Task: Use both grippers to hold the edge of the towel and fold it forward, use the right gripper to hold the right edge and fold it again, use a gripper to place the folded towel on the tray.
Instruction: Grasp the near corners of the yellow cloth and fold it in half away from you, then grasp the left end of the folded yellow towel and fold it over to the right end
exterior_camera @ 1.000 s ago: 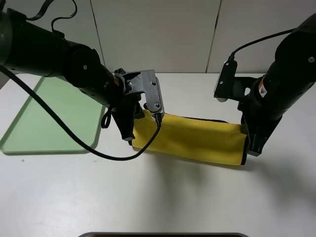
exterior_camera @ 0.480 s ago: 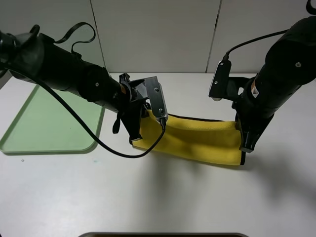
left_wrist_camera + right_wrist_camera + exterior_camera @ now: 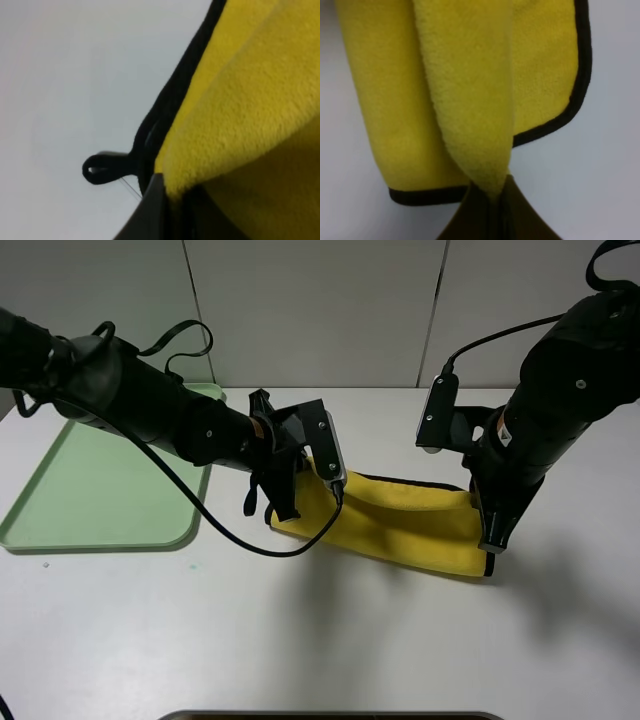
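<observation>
Towel (image 3: 400, 525) pinched at both ends, left gripper (image 3: 283, 508) and right gripper (image 3: 490, 540) clenched on it. Purpose: even forward fold.

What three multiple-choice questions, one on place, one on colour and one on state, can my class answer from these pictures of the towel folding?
1. In the high view, where does the tray lie?
A. left of the towel
B. right of it
C. under it

2. What colour is the towel's trim?
A. white
B. black
C. red

3. How do the left gripper and right gripper stand?
A. both open
B. both shut on the towel
C. only one shut

Answers:
1 A, the green tray sits apart at the left.
2 B, black rims the yellow towel.
3 B, each wrist view shows the towel pinched tight.
</observation>
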You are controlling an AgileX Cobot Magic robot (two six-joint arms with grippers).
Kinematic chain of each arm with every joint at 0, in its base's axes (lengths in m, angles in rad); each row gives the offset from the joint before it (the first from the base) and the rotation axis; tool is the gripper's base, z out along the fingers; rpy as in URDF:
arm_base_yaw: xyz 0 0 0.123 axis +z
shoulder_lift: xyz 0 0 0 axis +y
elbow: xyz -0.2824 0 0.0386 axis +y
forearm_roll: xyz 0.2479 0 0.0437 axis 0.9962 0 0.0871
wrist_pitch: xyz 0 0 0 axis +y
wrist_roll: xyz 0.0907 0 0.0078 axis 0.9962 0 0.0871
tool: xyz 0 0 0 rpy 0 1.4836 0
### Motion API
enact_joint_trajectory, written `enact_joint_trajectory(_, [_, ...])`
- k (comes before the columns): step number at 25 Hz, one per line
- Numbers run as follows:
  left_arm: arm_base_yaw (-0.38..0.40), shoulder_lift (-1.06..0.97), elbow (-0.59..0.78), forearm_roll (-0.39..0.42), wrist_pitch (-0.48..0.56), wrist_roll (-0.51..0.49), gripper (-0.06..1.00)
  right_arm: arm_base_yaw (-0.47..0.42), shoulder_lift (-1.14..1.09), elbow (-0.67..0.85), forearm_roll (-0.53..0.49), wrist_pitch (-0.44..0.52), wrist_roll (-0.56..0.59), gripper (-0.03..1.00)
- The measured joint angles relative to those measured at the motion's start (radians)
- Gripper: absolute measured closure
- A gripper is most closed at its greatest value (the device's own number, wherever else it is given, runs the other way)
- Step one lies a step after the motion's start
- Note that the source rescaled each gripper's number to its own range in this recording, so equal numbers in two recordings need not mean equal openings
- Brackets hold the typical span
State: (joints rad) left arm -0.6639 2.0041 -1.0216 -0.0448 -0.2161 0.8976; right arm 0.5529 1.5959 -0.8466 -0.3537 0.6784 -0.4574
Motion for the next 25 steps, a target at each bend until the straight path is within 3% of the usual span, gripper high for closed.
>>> enact_joint_trajectory(6, [0.000, 0.014, 0.001, 0.000, -0.026, 0.000, 0.94, 0.000, 0.000, 0.000, -0.005, 0.000, 0.000, 0.97])
enact_joint_trajectory(9, [0.000, 0.014, 0.001, 0.000, -0.042, 0.000, 0.86, 0.000, 0.000, 0.000, -0.020, 0.000, 0.001, 0.92])
enact_joint_trajectory(10, [0.000, 0.014, 0.001, 0.000, -0.053, 0.000, 0.78, 0.000, 0.000, 0.000, -0.022, 0.002, 0.006, 0.81])
enact_joint_trajectory(12, [0.000, 0.014, 0.001, -0.004, -0.086, 0.000, 0.56, 0.000, 0.000, 0.000, -0.026, 0.003, 0.046, 0.37])
enact_joint_trajectory(14, [0.000, 0.014, 0.001, -0.023, -0.128, 0.000, 0.26, 0.000, 0.000, 0.000, -0.053, -0.008, 0.114, 0.12])
enact_joint_trajectory(15, [0.000, 0.014, 0.001, -0.036, -0.151, 0.000, 0.14, 0.000, 0.000, 0.000, -0.069, -0.013, 0.147, 0.06])
enact_joint_trajectory(18, [0.000, 0.014, 0.001, -0.052, -0.183, 0.000, -0.01, 0.000, 0.000, 0.000, -0.094, -0.023, 0.203, -0.01])
enact_joint_trajectory(25, [0.000, 0.014, 0.001, -0.057, -0.178, 0.000, -0.05, 0.000, 0.000, 0.000, -0.097, -0.021, 0.228, -0.03])
